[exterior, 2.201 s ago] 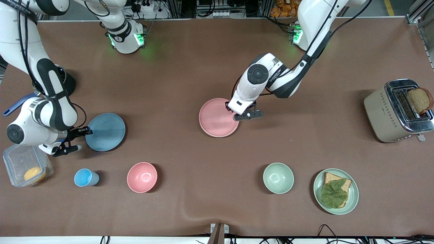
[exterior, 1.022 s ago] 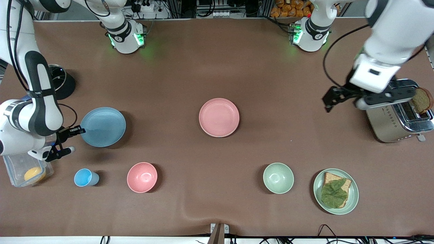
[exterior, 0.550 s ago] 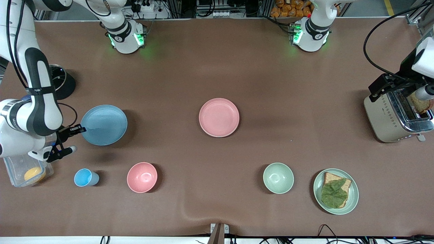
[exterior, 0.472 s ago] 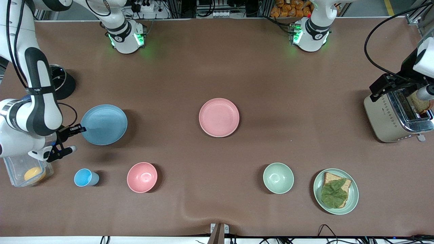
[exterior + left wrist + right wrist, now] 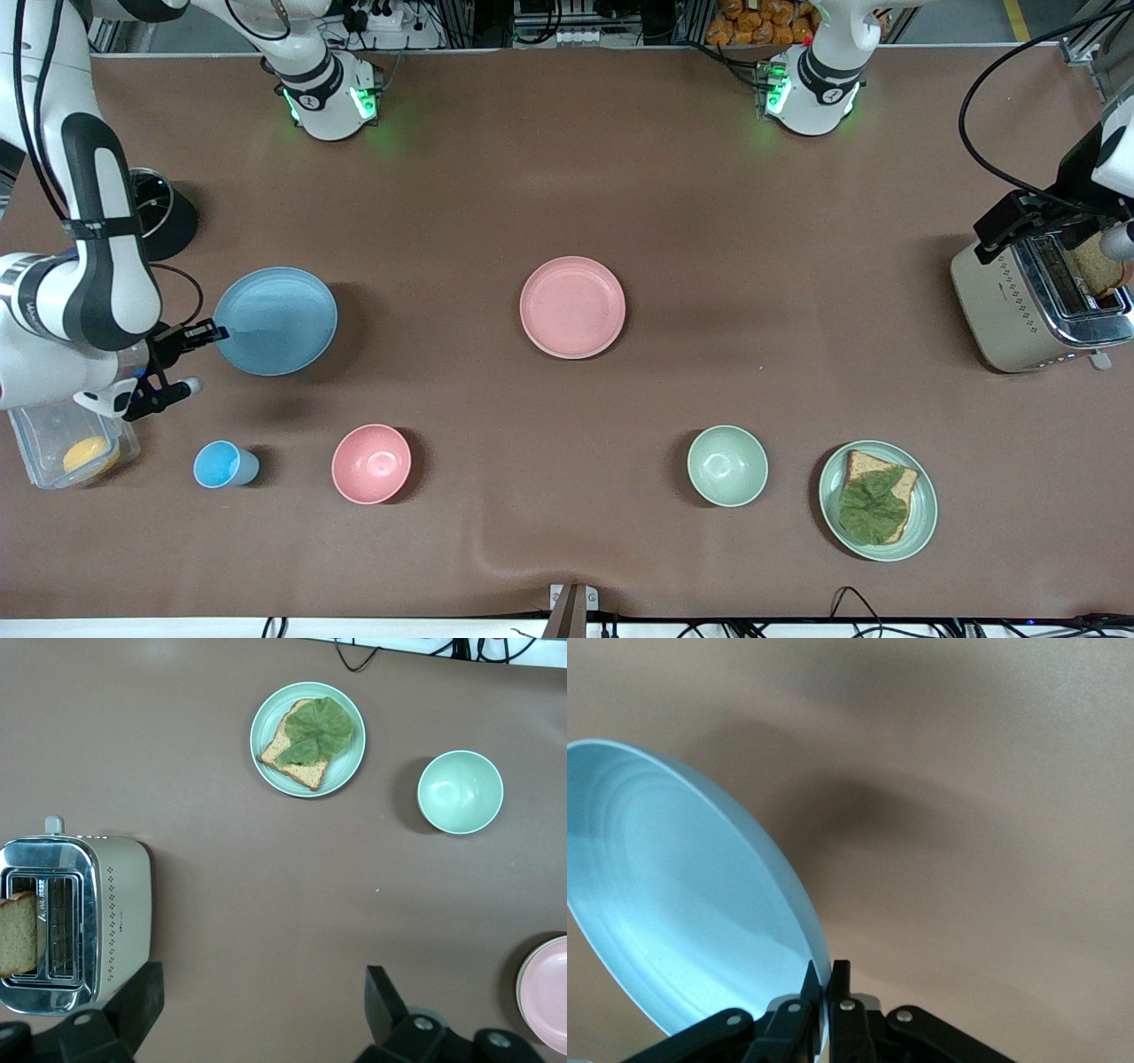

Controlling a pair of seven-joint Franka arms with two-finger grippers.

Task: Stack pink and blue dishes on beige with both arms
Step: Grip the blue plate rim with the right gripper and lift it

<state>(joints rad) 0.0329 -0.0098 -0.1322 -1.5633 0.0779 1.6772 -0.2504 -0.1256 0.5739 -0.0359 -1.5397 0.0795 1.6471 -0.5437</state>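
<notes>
Currently I hold the blue plate [image 5: 275, 321] by its rim, right gripper [image 5: 205, 334] clamped, lifted above the table [image 5: 567, 177], pink plate [image 5: 572, 307] mid-table, left gripper [image 5: 261, 1014] spread wide over the toaster [image 5: 1036, 292].

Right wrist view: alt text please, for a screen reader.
The right gripper is shut on the rim of the blue plate, holding it tilted above the brown table, where the plate's shadow falls.

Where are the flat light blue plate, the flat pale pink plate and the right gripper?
flat light blue plate [image 5: 276, 321], front view, plate's centre.
flat pale pink plate [image 5: 572, 307], front view, plate's centre.
right gripper [image 5: 825, 981], right wrist view, fingertips pinching the blue rim.
</notes>
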